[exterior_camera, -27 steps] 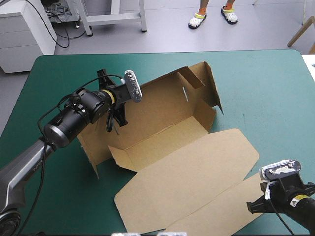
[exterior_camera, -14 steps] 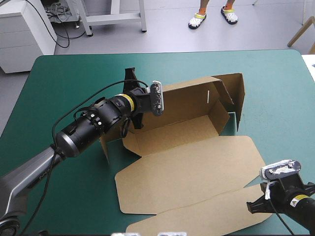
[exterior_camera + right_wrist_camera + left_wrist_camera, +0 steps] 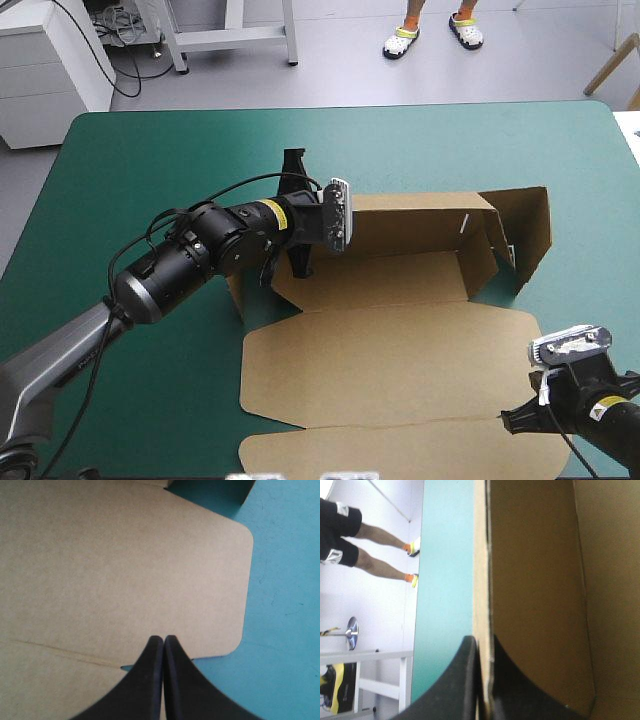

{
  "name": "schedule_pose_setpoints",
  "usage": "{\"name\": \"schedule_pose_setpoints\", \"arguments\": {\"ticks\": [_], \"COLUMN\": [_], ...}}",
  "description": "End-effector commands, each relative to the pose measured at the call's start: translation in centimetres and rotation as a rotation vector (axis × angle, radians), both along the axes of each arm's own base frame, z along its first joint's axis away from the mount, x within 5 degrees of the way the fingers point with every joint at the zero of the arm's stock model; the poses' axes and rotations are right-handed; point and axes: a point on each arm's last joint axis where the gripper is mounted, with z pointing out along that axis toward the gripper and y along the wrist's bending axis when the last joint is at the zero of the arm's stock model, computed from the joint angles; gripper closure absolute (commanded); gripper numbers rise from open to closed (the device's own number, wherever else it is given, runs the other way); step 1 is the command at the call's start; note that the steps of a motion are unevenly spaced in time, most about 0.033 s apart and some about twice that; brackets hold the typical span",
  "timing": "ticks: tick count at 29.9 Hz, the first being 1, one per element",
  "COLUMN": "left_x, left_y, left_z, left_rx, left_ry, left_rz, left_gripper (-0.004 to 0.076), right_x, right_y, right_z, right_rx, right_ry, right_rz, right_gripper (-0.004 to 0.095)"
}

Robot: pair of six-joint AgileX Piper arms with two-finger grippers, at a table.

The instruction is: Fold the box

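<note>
The brown box (image 3: 400, 280) lies in the middle of the table, its back wall (image 3: 420, 220) raised and parallel to the far edge. Its lid (image 3: 390, 350) lies flat toward the near edge. The right end flaps (image 3: 525, 235) stand up. My left gripper (image 3: 305, 245) is shut on the back wall's left end. In the left wrist view the wall's edge (image 3: 481, 580) runs straight out from between the fingers of that gripper (image 3: 483, 680). My right gripper (image 3: 516, 422) is shut over the lid's near right corner; in its own view the gripper (image 3: 163, 642) holds nothing above the lid (image 3: 100, 555).
Bare teal-green cover (image 3: 150, 150) shows left of and beyond the box, and more (image 3: 285, 605) lies beside the lid's rounded corner. The left arm (image 3: 170, 270) reaches across the table's left half.
The left gripper has swung to the right with the back wall, turning the box until the wall runs parallel to the far edge. The lid slid along. The right gripper stayed put.
</note>
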Motion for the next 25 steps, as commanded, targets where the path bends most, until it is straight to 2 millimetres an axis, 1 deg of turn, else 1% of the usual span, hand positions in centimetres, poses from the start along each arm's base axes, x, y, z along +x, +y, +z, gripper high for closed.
{"name": "schedule_pose_setpoints", "arguments": {"ticks": [1,4,9,14,18,21,25], "left_x": [-1.5,-1.6,-1.1,-0.1,0.5,0.6,0.0], "left_y": [-0.4,-0.4,-0.3,-0.4,-0.3,-0.6,-2.0], "left_z": [2.2,2.2,1.9,2.0,1.6,1.3,0.8], "left_rx": [-0.121,-0.092,-0.010,-0.016,0.038,0.070,0.136], "left_ry": [0.025,-0.012,-0.071,-0.156,-0.197,-0.215,-0.276], "left_rz": [-0.063,-0.102,-0.109,-0.059,-0.036,-0.041,-0.086], "left_gripper": [0.0734,0.0734,0.0734,0.0734,0.0734,0.0734,0.0734], "right_x": [0.4,0.4,0.4,0.4,0.4,0.4,0.4], "right_y": [0.1,0.1,0.1,0.1,0.1,0.1,0.1], "right_z": [0.9,0.9,0.9,0.9,0.9,0.9,0.9], "right_rx": [0.009,0.009,0.023,0.028,0.029,0.029,0.026], "right_ry": [-0.055,-0.055,-0.052,-0.051,-0.051,-0.051,-0.053], "right_rz": [-0.002,-0.002,-0.017,-0.021,-0.022,-0.022,-0.021], "right_gripper": [0.0927,0.0927,0.0927,0.0927,0.0927,0.0927,0.0927]}}
